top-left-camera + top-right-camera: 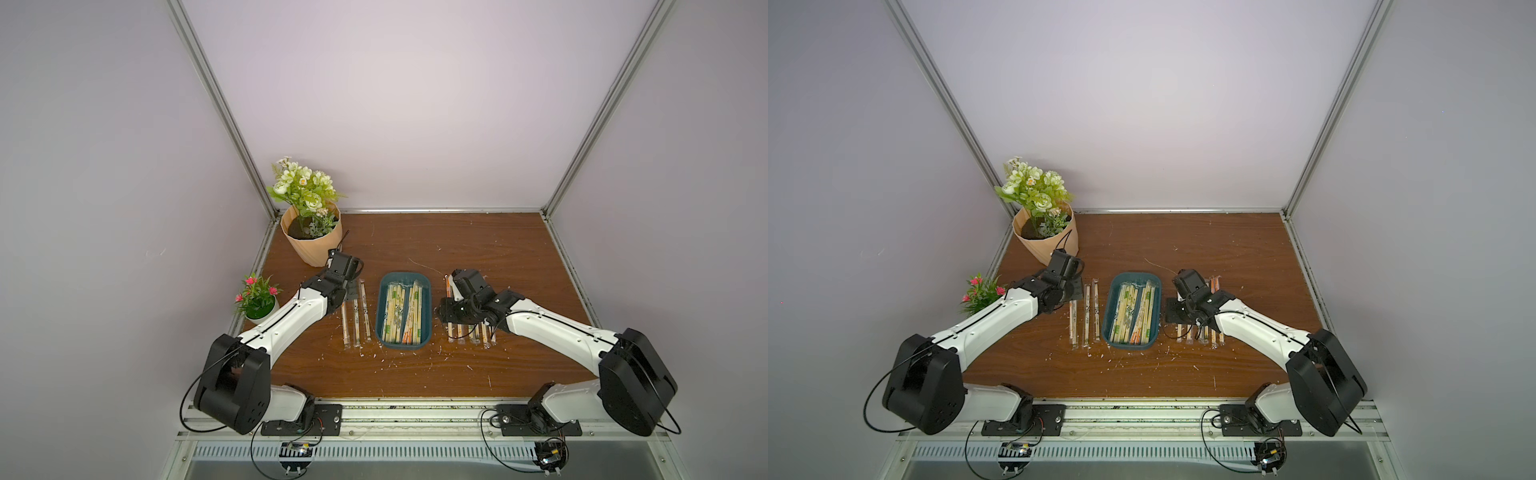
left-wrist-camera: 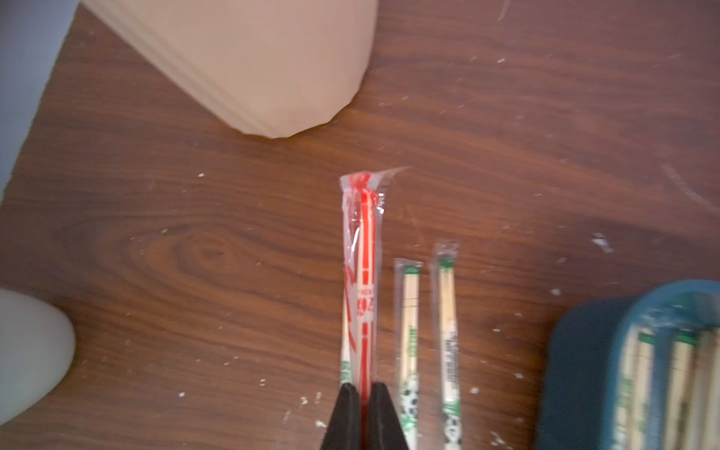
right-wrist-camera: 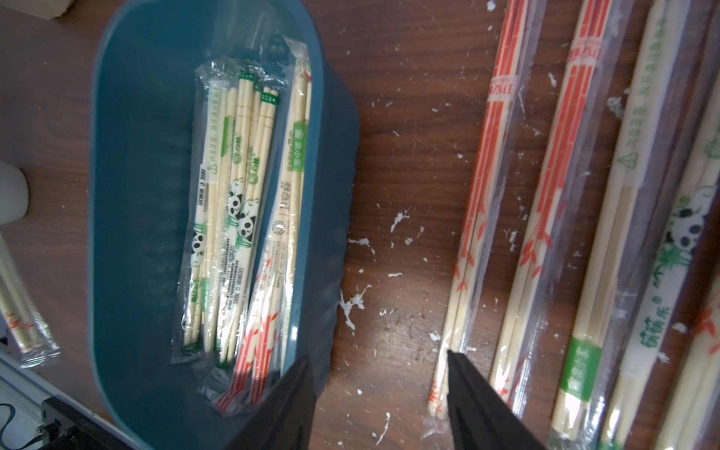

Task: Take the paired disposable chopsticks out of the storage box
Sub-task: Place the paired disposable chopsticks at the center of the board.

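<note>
A peach flower pot (image 1: 312, 245) with white-green blooms stands in the wooden worktop's (image 1: 478, 241) far left corner. A small white pot (image 1: 256, 318) of pink flowers sits at its left edge. White flecks (image 1: 376, 356) dot the wood.

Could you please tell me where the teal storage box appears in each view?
In a top view: storage box mid-frame, below centre.
In a top view: storage box there too.
Left wrist: cropped at the frame edge, past green-print pairs.
Right wrist: large, nearly whole, beside orange-print pairs.
Shared landmark: peach pot, unclear in right wrist.
</note>
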### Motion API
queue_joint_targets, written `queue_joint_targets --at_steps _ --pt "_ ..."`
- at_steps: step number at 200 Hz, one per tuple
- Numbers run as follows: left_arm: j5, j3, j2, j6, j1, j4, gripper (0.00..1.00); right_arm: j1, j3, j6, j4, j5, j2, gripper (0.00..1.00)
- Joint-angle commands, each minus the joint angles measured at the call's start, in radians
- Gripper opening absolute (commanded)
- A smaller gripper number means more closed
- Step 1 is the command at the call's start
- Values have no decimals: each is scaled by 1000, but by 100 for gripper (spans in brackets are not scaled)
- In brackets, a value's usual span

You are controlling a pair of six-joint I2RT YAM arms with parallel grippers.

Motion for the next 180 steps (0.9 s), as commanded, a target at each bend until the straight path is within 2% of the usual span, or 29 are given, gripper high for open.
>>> queue_joint_targets --at_steps 1,45,89,118,144,168,180 --pt "-88 -23 -2 29 17 -13 0 -4 34 -20 -5 12 -16 59" --pt "-160 -34 79 41 28 0 0 -5 29 -23 -16 23 -33 59" --pt "-150 -63 140 42 28 42 1 -7 13 -14 -14 21 -45 59" --pt "-123 -80 165 42 28 72 6 -8 11 -13 -17 24 -54 59" --pt "-107 -84 176 38 28 81 15 -7 11 -10 -22 24 -60 59" --pt "-96 -78 161 44 28 79 31 -8 6 -6 -27 31 -70 59" --pt "-90 -70 148 47 28 74 35 -7 3 -4 -28 33 -75 59"
